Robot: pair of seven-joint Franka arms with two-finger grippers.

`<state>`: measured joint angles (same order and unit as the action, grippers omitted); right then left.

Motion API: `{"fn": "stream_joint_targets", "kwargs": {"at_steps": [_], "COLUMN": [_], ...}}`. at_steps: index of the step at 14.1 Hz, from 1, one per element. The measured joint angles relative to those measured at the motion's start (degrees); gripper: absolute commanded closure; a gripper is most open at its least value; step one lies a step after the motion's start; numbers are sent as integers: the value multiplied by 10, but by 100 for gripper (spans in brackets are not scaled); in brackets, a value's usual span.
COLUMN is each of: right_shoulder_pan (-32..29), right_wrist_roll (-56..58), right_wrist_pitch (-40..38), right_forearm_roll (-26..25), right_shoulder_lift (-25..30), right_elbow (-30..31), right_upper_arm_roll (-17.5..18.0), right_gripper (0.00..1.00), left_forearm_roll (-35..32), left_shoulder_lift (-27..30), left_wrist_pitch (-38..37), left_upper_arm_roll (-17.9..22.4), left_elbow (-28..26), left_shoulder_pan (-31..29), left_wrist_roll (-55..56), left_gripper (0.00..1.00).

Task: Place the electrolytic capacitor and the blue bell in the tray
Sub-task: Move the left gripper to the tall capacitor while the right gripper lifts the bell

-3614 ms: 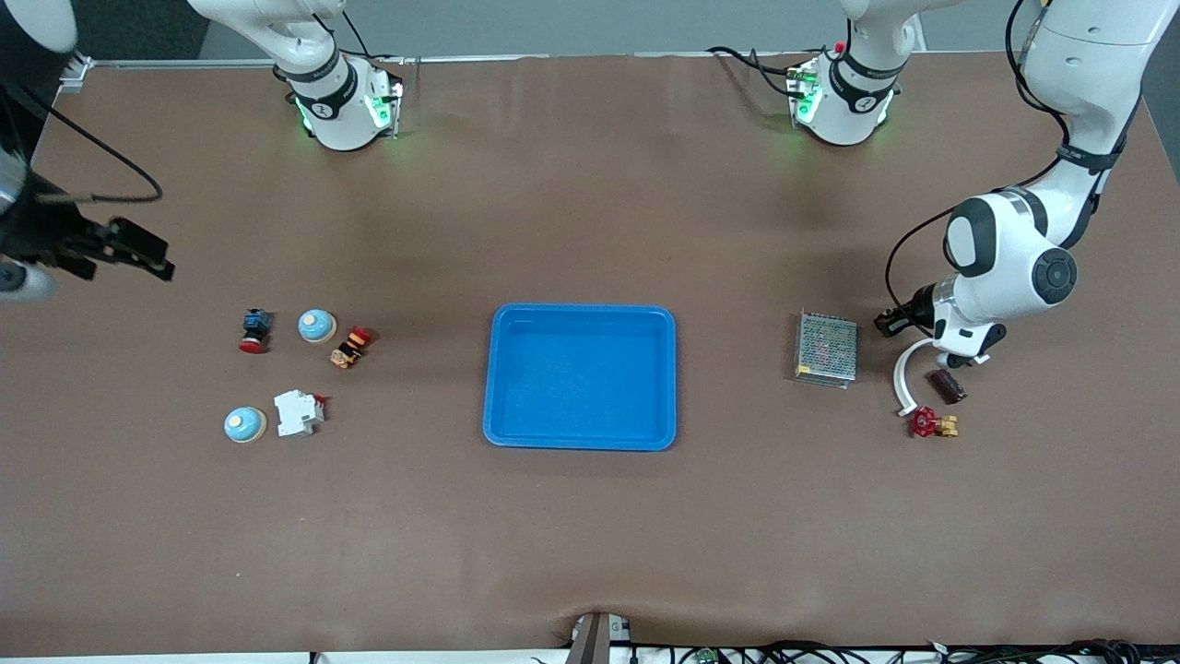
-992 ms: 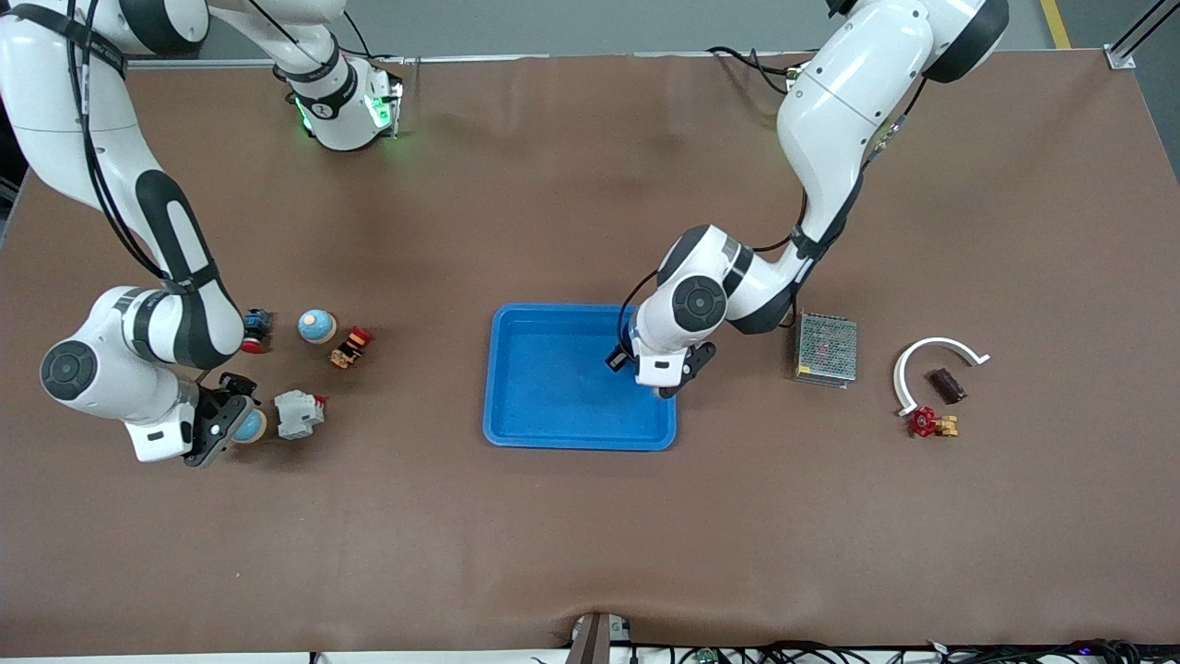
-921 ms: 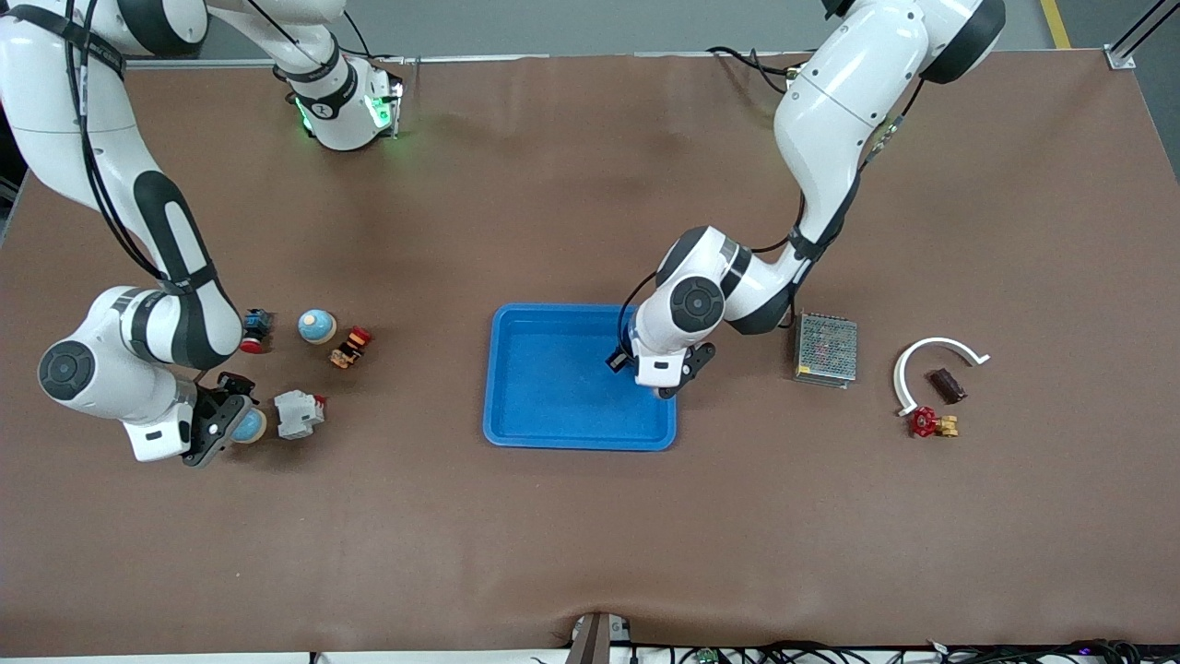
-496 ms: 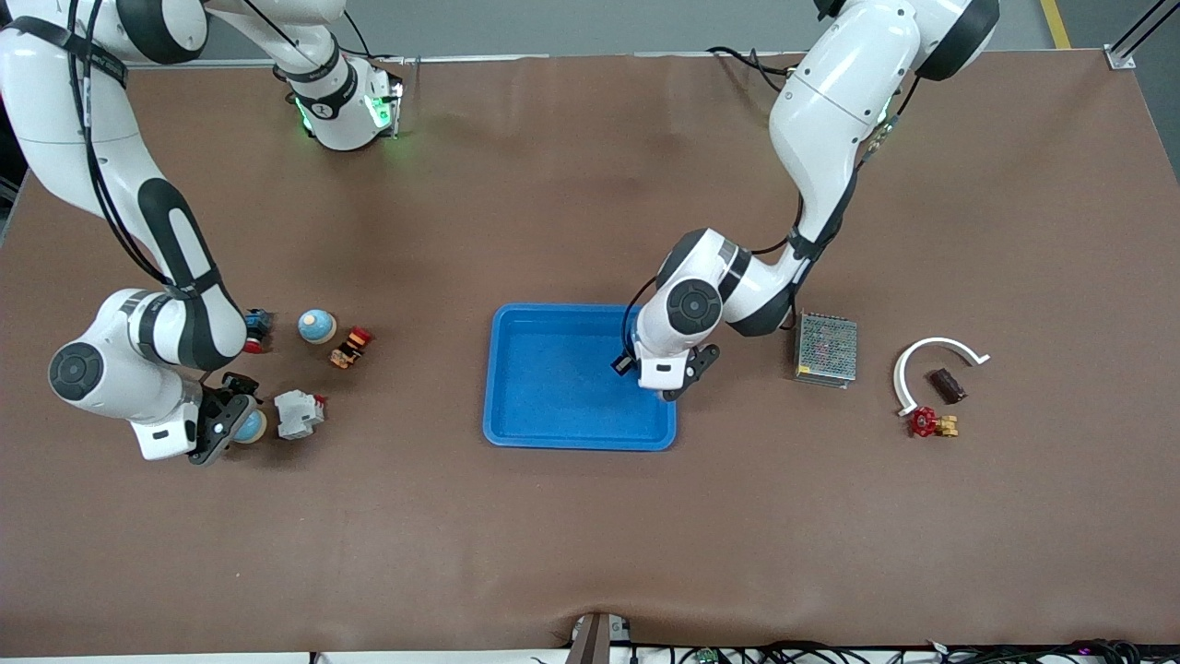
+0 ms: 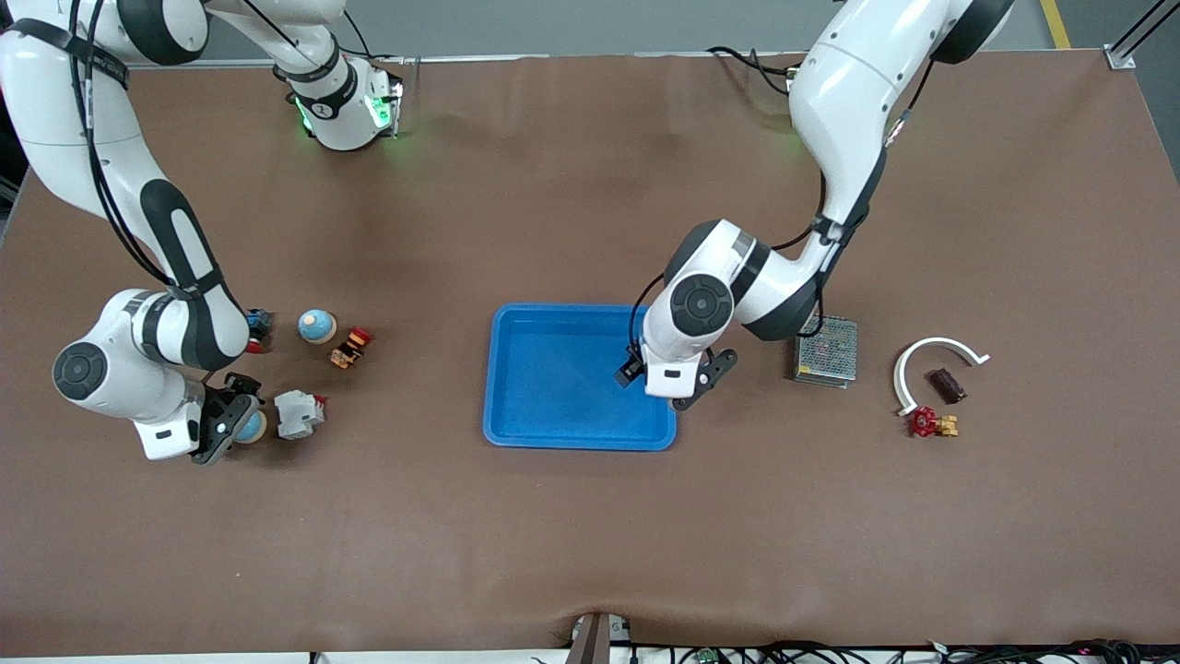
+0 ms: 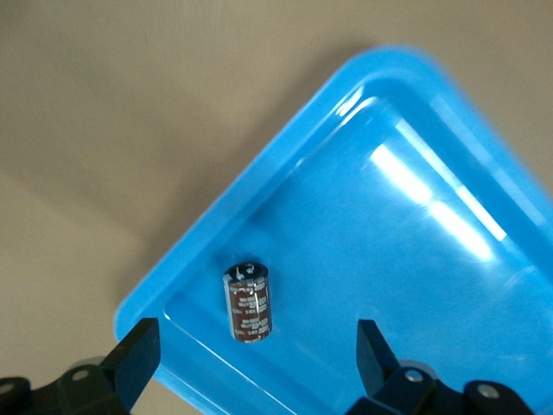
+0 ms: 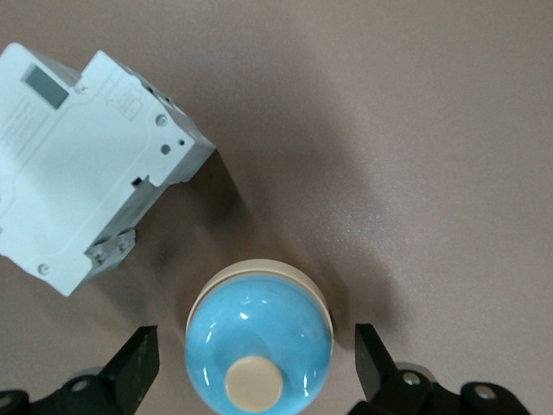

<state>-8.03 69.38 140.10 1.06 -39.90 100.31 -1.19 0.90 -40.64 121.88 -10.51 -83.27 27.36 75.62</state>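
Capacitor [image 6: 248,303] lies on its side on the floor of the blue tray [image 5: 516,369], in the corner toward my left arm's end, and nothing grips it. My left claw [image 6: 259,367] hangs over it with both fingers [image 6: 134,361] spread wide, one to each side of the dark can and clear of it. In the front view that claw [image 5: 671,380] sits over the tray's edge nearest the grey mesh box [image 5: 826,349], so the capacitor itself is hidden under my wrist there.

My right claw [image 7: 255,367] is down at the other end of the table, jaws wide apart around a blue bell [image 7: 259,337], the one nearer the front camera. Its fingers [image 7: 138,363] stand on either side of the dome without touching it. The bell rests on the table just beside a white breaker [image 7: 82,164]. From the front, that claw [image 5: 223,426] covers most of the bell [image 5: 249,426].

A second blue bell [image 5: 316,326] sits farther from the camera, between a red-capped button [image 5: 255,330] and a small orange and red part [image 5: 351,346]. Past the mesh box, toward my left arm's end, lie a white curved piece [image 5: 909,404], another dark capacitor [image 5: 947,385] and a red valve [image 5: 931,423].
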Motion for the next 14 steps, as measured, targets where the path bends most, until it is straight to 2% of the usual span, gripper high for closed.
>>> {"fn": "stream_joint_targets", "kwargs": {"at_steps": [3, 6, 11, 14], "right_shoulder_pan": [0, 0, 0, 1], "right_wrist_roll": [0, 0, 0, -2], "right_wrist_pitch": [0, 5, 5, -7], "right_forearm_roll": [6, 10, 12, 14], "right_shoulder_lift": [-2, -3, -3, -4], "right_elbow": [0, -1, -2, -17], "right_upper_arm_roll": [0, 0, 0, 2], "right_gripper": [28, 46, 46, 46], "left_forearm_roll": [-36, -39, -40, -56], "left_shoulder_lift": [31, 65, 112, 121], "left_wrist_pitch": [-22, -58, -131, -170], "left_upper_arm_roll": [3, 4, 6, 8], "left_elbow": [5, 7, 7, 5], "left_shoulder_pan": [-21, -61, -145, -209], "left_wrist_roll": [-8, -64, -203, -295], "left_gripper": [0, 0, 0, 0]}}
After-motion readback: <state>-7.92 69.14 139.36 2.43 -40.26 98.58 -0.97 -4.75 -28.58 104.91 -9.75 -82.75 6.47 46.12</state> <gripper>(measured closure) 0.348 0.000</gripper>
